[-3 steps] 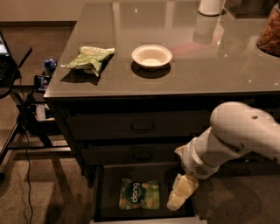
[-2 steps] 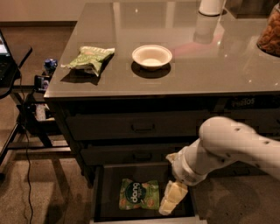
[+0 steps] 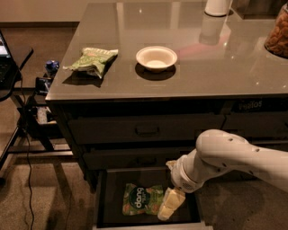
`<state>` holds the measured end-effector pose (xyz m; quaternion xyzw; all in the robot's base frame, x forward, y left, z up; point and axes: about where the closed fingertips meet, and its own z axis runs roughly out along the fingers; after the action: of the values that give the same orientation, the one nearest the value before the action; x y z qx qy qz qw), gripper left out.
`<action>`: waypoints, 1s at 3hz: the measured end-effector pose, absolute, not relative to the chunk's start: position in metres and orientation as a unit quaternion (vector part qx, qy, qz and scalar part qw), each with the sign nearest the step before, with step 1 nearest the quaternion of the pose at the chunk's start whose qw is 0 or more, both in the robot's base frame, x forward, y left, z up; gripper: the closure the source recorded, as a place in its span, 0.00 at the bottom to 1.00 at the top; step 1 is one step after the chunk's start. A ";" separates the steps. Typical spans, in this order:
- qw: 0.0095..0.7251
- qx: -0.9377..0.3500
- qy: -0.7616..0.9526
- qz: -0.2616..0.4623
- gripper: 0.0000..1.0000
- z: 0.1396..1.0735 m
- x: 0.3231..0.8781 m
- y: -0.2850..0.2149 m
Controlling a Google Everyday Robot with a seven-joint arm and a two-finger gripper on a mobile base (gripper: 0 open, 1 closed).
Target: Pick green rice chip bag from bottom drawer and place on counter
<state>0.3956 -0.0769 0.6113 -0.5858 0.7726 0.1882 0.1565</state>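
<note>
The green rice chip bag (image 3: 140, 200) lies flat on the floor of the open bottom drawer (image 3: 108, 197), its dark circle logo facing up. My gripper (image 3: 168, 205) reaches down into the drawer from the right, and its pale fingers sit at the bag's right edge. My white arm (image 3: 225, 159) stretches in from the right in front of the cabinet. The grey counter (image 3: 202, 67) lies above the drawers.
On the counter lie a paler olive-green wrinkly bag (image 3: 92, 60), a white bowl (image 3: 156, 57), a white cylinder (image 3: 218, 6) at the back and a jar (image 3: 277, 33) at the right edge. A stand with cables (image 3: 27, 117) is to the left of the cabinet.
My arm has swung left and lower into the drawer. The gripper has moved from the drawer's right side to the bag's right edge.
</note>
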 end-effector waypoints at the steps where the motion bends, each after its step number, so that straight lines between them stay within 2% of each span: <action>1: 0.155 -0.584 0.772 0.198 0.00 0.604 0.392 -0.074; 3: 0.141 -0.557 0.788 0.222 0.00 0.470 0.403 -0.079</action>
<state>0.4034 -0.0793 0.4704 -0.5565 0.7882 0.2220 0.1405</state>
